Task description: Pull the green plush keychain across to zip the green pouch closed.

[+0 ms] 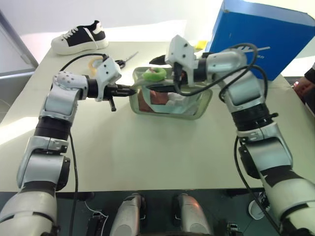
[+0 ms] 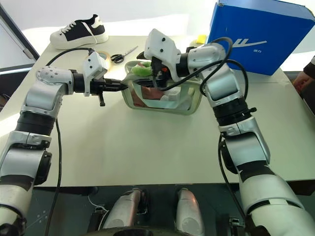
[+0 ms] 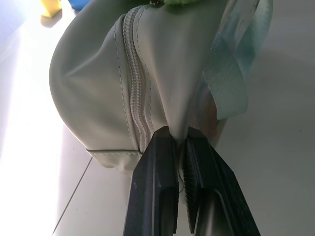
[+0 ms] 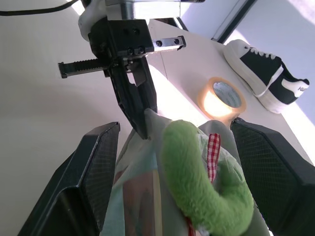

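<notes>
Left tool (image 3: 182, 157) pinches green pouch (image 1: 189, 109) end; zipper (image 3: 135, 88) runs away from it.

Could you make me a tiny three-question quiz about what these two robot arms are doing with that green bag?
1. True or false: the left gripper is pinching the end of the green pouch.
2. The right gripper stands: A) clamped on the scissors; B) open, one finger on each side of the green plush keychain; C) resting on the blue box.
3. What footwear lies at the table's far corner on the robot's left?

Key:
1. True; its fingers are shut on the pouch's fabric.
2. B.
3. A black-and-white sneaker.
</notes>
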